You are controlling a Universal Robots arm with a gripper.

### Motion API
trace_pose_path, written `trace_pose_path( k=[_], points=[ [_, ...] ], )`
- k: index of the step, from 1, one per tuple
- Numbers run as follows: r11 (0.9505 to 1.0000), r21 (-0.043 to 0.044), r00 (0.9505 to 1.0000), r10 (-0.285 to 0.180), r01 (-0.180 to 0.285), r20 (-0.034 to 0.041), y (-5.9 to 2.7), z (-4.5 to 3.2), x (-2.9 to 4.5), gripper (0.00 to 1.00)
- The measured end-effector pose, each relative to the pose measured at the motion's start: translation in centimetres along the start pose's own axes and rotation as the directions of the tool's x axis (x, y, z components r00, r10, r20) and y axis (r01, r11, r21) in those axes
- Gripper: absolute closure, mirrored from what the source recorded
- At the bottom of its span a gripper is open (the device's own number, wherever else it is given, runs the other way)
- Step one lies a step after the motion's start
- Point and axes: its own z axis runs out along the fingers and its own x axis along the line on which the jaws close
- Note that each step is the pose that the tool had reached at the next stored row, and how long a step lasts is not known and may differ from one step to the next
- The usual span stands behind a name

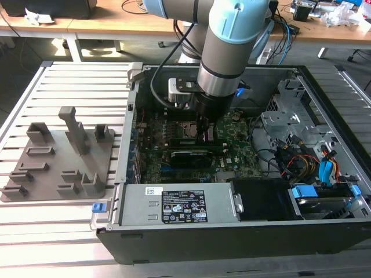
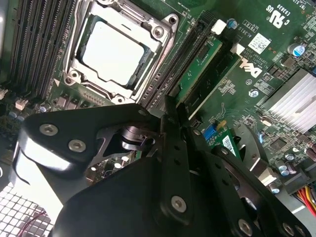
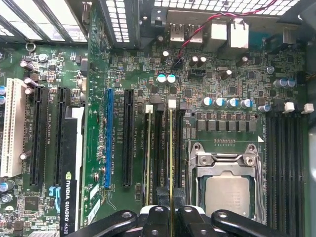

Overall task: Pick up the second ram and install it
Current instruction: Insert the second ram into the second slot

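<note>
Down at the slot beside the CPU socket [image 3: 228, 190], tool [image 3: 171, 213] is clenched on the second ram [image 3: 171, 158]. It's held edge-on so it lines up with the slot.

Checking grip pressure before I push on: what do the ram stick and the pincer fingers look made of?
The second ram: green circuit board, edge-on, gold-tinted along its top edge. Pincer fingers: matte black, bolted links, likely metal or hard plastic; closed on the stick.

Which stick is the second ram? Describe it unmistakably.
Find the CPU socket on the motherboard. Beside it two thin sticks stand edge-on in slots; unlike the other stick, the second ram sits nearer the socket, clasped by the gripper.
</note>
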Motion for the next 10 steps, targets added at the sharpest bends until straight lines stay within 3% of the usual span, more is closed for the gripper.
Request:
trace_pose_path(
  k=[10],
  points=[
    [1.0,0.0005,1.0,0.008,-0.008,0.0002,-0.01,0.02,-0.33,0.86]
  ],
)
